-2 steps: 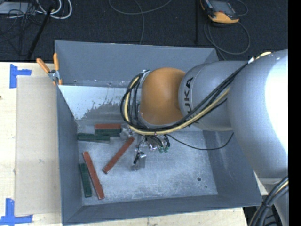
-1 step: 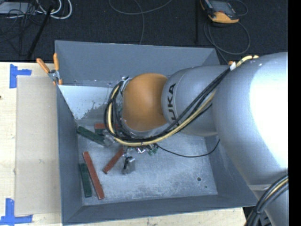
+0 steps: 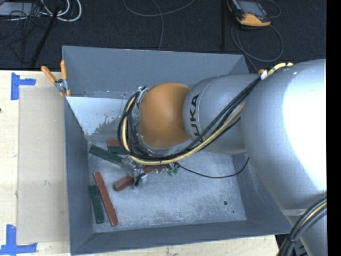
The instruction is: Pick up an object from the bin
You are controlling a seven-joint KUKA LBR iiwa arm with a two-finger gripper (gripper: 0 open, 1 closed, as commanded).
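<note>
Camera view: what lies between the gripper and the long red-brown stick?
Camera view shows a short red-brown block beside the gripper, then bare bin floor up to the long red-brown stick.

The bin [image 3: 160, 68] is grey, its floor [image 3: 202, 199] flecked white. The arm [image 3: 287, 127] is silver, its cover [image 3: 162, 113] orange, its cables [image 3: 224, 125] yellow and black. A long stick [image 3: 106, 199] is red-brown, its neighbour [image 3: 97, 206] dark green, a short block [image 3: 123, 184] red-brown.
</note>
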